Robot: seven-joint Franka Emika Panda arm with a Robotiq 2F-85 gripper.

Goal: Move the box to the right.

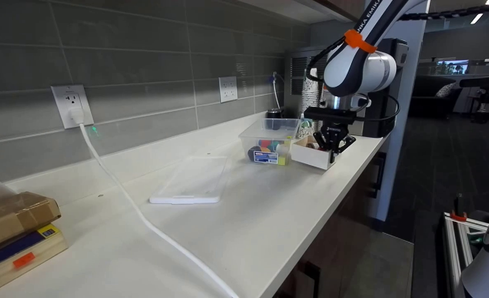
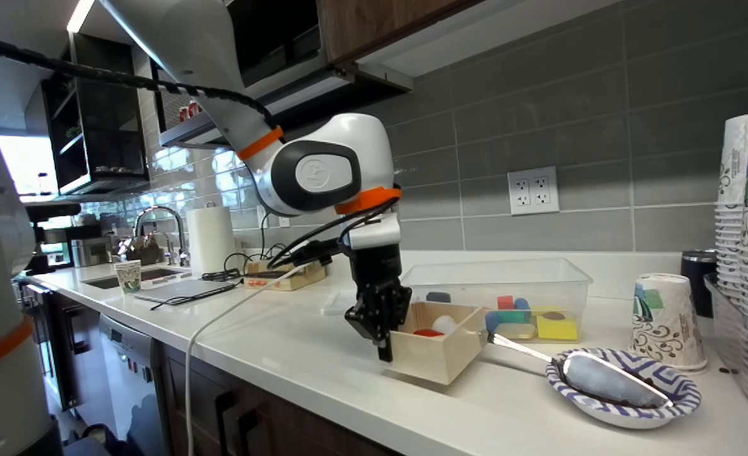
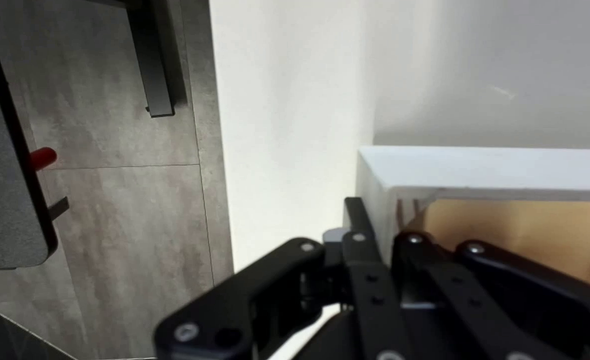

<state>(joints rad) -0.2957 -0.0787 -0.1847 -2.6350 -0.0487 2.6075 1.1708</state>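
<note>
Lifting by 1 wall

From where I am standing, the gripper is pinching 1 wall of the box, 1 jaw inside and 1 outside, probably because that thin edge is suiting a narrow grip; the box is hanging tilted, apparently just above the counter, beside the clear container, the off-centre hold probably causing the lean

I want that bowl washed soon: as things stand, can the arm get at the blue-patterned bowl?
Probably not yet: the gripper appears to hold the open-top box by one wall, so it would likely need freeing first. In an exterior view, the box also lies between it and the bowl.
</note>
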